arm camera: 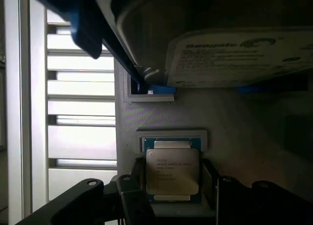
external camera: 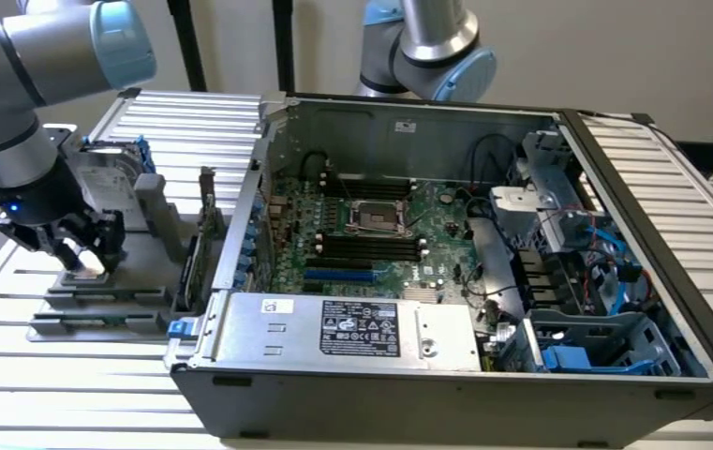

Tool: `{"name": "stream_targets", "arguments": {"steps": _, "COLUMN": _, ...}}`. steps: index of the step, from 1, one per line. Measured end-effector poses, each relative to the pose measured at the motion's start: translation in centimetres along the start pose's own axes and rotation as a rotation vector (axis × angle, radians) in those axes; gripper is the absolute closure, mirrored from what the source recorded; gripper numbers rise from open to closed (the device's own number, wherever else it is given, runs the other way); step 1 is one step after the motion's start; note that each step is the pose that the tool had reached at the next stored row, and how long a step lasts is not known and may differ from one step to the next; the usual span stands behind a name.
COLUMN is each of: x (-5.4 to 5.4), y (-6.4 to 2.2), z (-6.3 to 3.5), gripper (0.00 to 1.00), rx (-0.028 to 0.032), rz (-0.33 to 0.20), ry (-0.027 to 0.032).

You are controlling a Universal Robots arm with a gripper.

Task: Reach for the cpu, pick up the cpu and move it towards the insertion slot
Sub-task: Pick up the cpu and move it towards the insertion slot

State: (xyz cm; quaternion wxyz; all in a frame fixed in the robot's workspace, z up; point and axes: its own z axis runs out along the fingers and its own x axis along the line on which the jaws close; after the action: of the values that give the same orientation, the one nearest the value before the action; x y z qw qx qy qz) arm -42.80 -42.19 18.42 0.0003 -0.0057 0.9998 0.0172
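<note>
Exterior view first. Your arm [external camera: 31, 103] is down at 9 o'clock, and the tool [external camera: 81, 261] is lowered onto the grey holder block [external camera: 100, 286] on the slatted worktop [external camera: 81, 384]. At about 12 o'clock from the tool, the hard drive [external camera: 112, 183] stands upright in its blue frame, just beside it.

The open computer case [external camera: 456, 380] takes the middle and the 3 o'clock side. Your insertion slot [external camera: 378, 217] is near the centre of the motherboard, with a silver frame and a dark middle. It lies well apart from the tool, roughly at the tool's 2 o'clock. The black memory slots [external camera: 369, 246] lie at the socket's 6 o'clock, and the blue card slot [external camera: 341, 276] sits beyond them.

Now the wrist view. There's the cpu [arm camera: 172, 161], silver face up with printing on it, lying flat in its recess in the grey holder. The tool [arm camera: 173, 183] is right at the chip, set around it. You can't tell from here whether it is clamped on the cpu or standing open. The hard drive's white label looms close beyond the chip, and the worktop slats run beside the holder.
</note>
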Motion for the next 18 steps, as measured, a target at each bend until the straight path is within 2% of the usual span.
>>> {"name": "stream_targets", "arguments": {"steps": 3, "x": 0.0, "y": 0.00, "z": -0.04, "gripper": 0.45, "rx": 0.0000, "rz": 0.000, "ry": 0.0000}}
{"name": "stream_targets", "arguments": {"steps": 6, "x": 0.0, "y": 0.02, "z": -0.72, "gripper": 0.45, "rx": 0.0000, "rz": 0.000, "ry": -0.0001}}
{"name": "stream_targets", "arguments": {"steps": 18, "x": -0.1, "y": 0.20, "z": -6.16, "gripper": 0.45, "rx": 0.0001, "rz": 0.000, "ry": 0.0001}}
